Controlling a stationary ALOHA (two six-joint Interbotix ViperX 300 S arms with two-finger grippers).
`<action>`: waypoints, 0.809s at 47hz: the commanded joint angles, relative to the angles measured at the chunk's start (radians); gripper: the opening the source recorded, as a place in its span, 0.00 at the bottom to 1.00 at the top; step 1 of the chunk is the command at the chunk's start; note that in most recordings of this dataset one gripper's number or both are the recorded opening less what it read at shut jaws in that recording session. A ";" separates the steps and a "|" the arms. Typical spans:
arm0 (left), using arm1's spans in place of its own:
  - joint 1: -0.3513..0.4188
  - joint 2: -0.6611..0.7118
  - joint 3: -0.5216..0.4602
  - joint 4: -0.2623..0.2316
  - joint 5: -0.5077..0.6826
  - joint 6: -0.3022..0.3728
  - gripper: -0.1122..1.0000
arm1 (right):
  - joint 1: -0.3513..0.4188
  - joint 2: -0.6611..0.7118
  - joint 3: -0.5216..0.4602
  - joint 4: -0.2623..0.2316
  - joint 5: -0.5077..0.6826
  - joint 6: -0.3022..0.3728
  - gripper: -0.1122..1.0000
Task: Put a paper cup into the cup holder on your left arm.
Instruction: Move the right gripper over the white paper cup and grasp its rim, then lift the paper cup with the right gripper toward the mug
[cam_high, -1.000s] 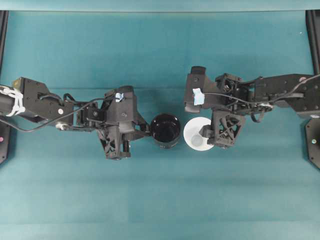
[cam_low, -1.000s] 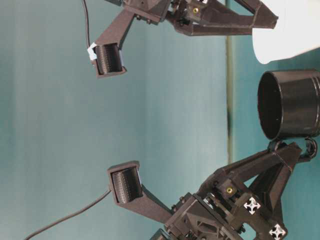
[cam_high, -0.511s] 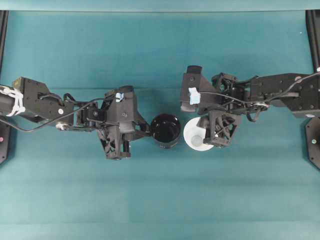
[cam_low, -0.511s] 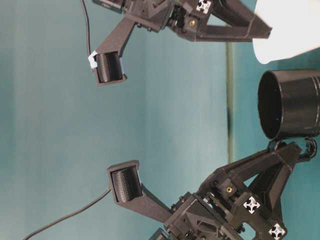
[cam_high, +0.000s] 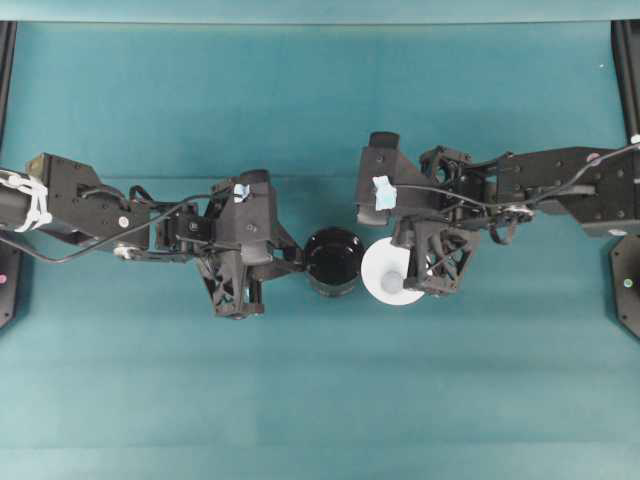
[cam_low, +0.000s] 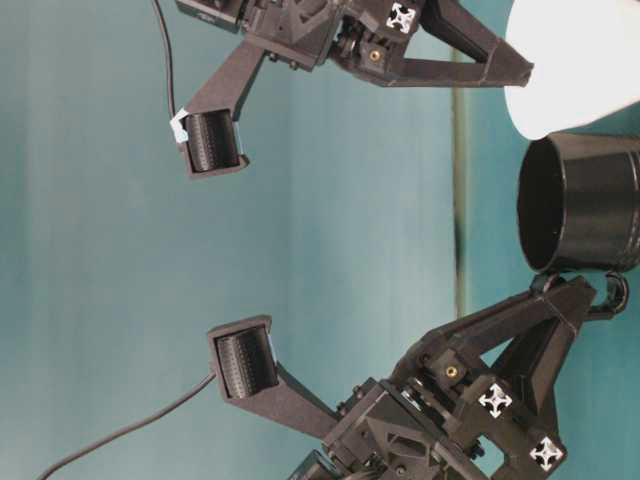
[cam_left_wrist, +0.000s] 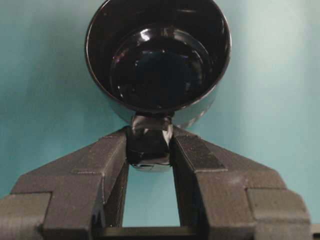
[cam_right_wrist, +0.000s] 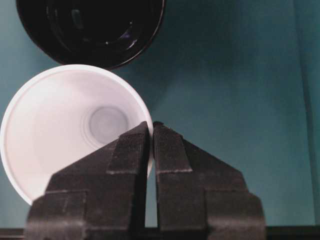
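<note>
The glossy black cup holder (cam_high: 333, 260) stands upright on the mat, mouth up and empty. My left gripper (cam_high: 298, 262) is shut on its small side handle (cam_left_wrist: 149, 145), as the left wrist view (cam_left_wrist: 150, 142) shows. My right gripper (cam_high: 408, 272) is shut on the rim wall of the white paper cup (cam_high: 385, 270), one finger inside and one outside (cam_right_wrist: 151, 127). The cup is upright with its greyish base down, right beside the holder (cam_right_wrist: 92, 30), the rims almost touching. In the table-level view the cup (cam_low: 570, 60) sits next to the holder (cam_low: 585, 205).
A teal mat (cam_high: 320, 400) covers the table. Black frame parts stand at the left edge (cam_high: 5, 280) and the right edge (cam_high: 628, 285). Both arms stretch inward from the sides, with cables looping over them.
My right gripper has closed on the paper cup and moved it slightly left, up to the holder's rim. My left gripper with the holder has shifted only slightly.
</note>
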 joint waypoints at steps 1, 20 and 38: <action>-0.002 -0.012 -0.017 0.002 0.000 0.002 0.39 | 0.009 -0.015 -0.017 0.005 0.017 -0.008 0.14; 0.009 -0.012 -0.017 0.000 0.011 0.002 0.39 | 0.005 -0.066 -0.029 0.023 0.052 -0.006 0.12; 0.009 -0.011 -0.018 0.000 0.011 -0.002 0.39 | 0.003 -0.058 -0.057 0.031 0.081 -0.005 0.12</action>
